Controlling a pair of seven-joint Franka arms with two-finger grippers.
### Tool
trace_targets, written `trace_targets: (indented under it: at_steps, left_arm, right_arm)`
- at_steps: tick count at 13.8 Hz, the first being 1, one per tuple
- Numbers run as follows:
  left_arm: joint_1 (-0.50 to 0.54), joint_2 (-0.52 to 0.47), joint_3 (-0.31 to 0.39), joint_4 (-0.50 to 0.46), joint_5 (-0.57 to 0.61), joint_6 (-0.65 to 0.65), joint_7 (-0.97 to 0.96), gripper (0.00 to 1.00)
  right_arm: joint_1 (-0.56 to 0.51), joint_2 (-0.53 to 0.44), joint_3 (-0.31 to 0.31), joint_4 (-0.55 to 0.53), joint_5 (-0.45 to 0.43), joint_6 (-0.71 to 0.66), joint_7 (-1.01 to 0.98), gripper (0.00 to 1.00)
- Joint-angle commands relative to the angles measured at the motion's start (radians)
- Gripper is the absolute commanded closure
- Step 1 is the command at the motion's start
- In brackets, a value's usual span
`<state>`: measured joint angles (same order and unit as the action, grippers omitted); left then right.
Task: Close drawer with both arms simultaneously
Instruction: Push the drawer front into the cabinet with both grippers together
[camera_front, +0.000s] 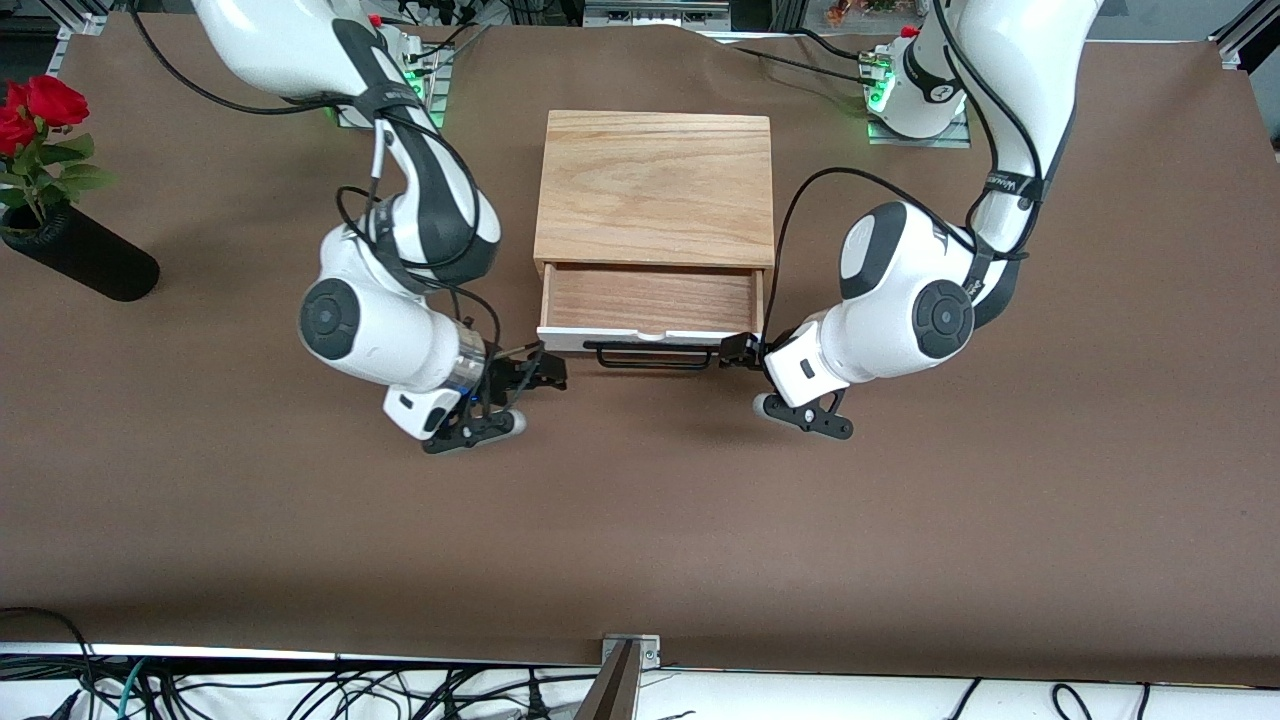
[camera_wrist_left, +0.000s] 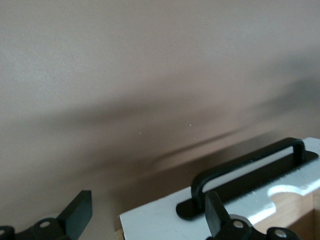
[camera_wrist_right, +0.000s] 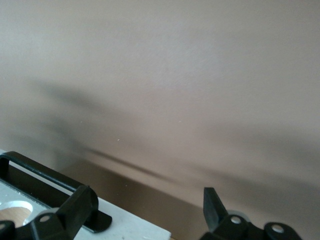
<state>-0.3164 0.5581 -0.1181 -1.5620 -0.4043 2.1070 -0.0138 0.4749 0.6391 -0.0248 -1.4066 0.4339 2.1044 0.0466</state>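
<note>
We see the drawer (camera_front: 652, 300) pulled partly out of the oak-coloured box (camera_front: 655, 185), which stands in the middle of the table (camera_front: 640, 520), between the two arms' bases. The light wood bottom of the drawer is exposed, and its white front panel (camera_front: 650, 340) faces the front camera, with the black wire handle (camera_front: 652, 356) lying along it. The left arm (camera_front: 905, 300) comes down from its base, bends at the elbow and turns its wrist sideways toward the drawer, so that the left gripper (camera_front: 738, 352) is at the corner of the front panel, at the end of the handle on the left arm's side. In the left wrist view its fingers (camera_wrist_left: 216, 212) stand apart, one over the white panel just beside the handle's foot and the other out over the bare table; they hold nothing. The right arm (camera_front: 395, 300) is folded in the same way from its own side, and the right gripper (camera_front: 548, 372) is at the other corner of the panel. Its fingers (camera_wrist_right: 82, 205) are spread too, one over the panel's corner by the handle's end, the other over the table, with nothing between them. We cannot tell if either gripper really touches the panel. A black vase (camera_front: 80, 262) with red roses (camera_front: 35, 110) stands upright at the right arm's end of the table.
</note>
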Motion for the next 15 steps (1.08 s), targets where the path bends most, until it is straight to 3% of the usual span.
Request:
trace_targets:
  at_steps: [1, 15]
  left_arm:
    - [-0.013, 0.042, 0.006, 0.037, -0.033, 0.007, 0.017, 0.00]
    - [-0.018, 0.059, -0.020, 0.008, -0.036, -0.068, 0.015, 0.00]
  right_arm:
    - [0.019, 0.010, -0.006, 0.003, 0.046, 0.006, 0.003, 0.00]
    - [0.053, 0.057, 0.023, 0.001, 0.094, -0.049, -0.007, 0.00]
